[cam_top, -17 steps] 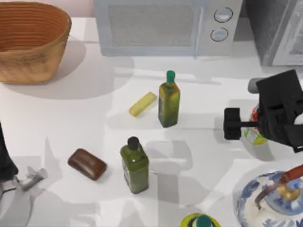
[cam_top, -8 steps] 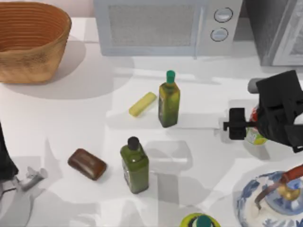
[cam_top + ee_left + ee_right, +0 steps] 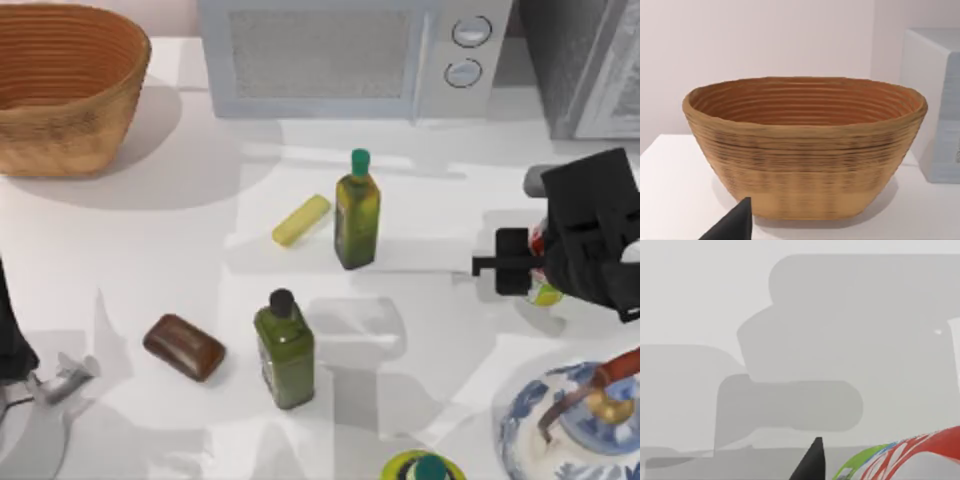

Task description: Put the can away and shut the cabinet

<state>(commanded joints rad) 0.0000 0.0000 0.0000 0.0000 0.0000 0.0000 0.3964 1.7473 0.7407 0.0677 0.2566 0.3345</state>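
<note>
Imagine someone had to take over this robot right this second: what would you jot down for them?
Right gripper: over the table's right side, closing around the can; whether the fingers have clamped it cannot be told from the pictures.
Left gripper: parked at the near left corner, idle, facing the wicker basket.
Can: upright on the table, right side, in front of the cabinet at the far right corner, beside the microwave.
Done: the approach to the can.
Left: secure the grip, lift, place the can in the cabinet, shut its door.
</note>
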